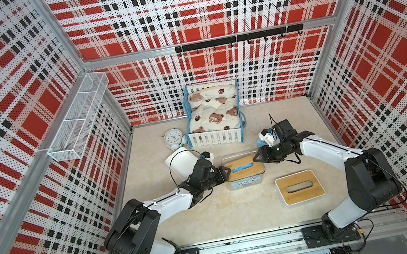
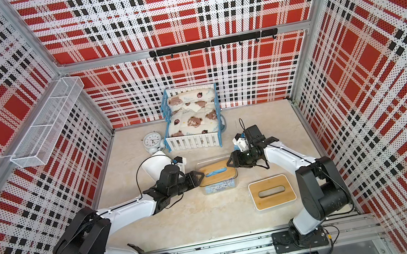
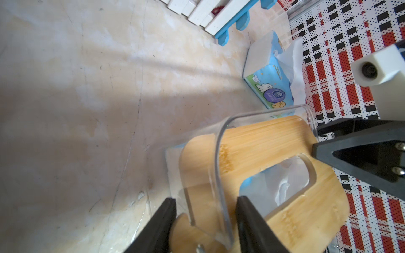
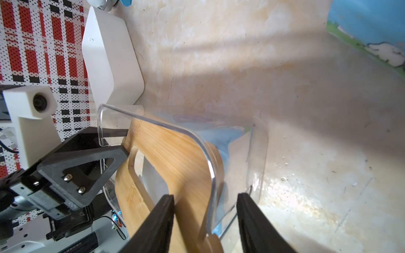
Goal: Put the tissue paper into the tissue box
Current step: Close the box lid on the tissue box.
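Flanking the tissue box (image 1: pixel 246 182)
My right gripper (image 1: pixel 254 157) is jaws-apart at one end; left gripper (image 1: pixel 229 169) straddles the other, grip unclear.

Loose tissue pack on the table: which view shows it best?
Left wrist view: nearly the whole tissue pack shows, white sheets included. Right wrist view catches only a blue corner; in both top views the right arm hides most.
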`<state>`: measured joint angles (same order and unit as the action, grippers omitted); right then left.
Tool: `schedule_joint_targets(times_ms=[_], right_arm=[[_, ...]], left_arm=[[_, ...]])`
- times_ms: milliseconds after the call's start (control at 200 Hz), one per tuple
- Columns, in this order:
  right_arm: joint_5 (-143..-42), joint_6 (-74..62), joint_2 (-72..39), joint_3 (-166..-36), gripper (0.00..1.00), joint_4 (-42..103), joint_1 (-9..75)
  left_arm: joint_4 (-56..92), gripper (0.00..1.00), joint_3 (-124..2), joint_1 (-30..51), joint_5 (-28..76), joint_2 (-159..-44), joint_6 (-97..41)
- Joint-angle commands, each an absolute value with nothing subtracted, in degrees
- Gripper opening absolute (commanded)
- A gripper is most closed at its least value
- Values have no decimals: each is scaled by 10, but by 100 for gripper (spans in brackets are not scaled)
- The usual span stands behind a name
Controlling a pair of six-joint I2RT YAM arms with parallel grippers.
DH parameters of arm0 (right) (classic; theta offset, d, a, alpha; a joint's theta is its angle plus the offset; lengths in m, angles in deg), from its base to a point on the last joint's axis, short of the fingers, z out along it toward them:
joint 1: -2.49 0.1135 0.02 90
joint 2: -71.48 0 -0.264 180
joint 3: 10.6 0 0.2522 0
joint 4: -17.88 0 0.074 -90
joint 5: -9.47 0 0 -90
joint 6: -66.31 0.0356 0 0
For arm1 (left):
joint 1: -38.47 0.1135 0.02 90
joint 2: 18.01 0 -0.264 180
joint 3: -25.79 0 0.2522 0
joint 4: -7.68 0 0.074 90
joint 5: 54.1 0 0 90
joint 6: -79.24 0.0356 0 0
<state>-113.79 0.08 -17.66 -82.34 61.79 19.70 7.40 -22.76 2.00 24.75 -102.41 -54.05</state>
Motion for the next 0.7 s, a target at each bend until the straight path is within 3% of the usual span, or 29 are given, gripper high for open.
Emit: schedule_joint_targets(times_ms=[0, 306, 696], right_arm=[[-1132, -16, -168, -839, 59, 651, 198], [-1123, 2, -108, -799, 65, 664, 197], [-1135, 57, -75, -753, 45, 614, 212]], left_arm=[[94, 49, -235, 13, 256, -1019, -526], [96, 49, -236, 12, 259, -1017, -524], [98, 49, -244, 9, 259, -1022, -523]])
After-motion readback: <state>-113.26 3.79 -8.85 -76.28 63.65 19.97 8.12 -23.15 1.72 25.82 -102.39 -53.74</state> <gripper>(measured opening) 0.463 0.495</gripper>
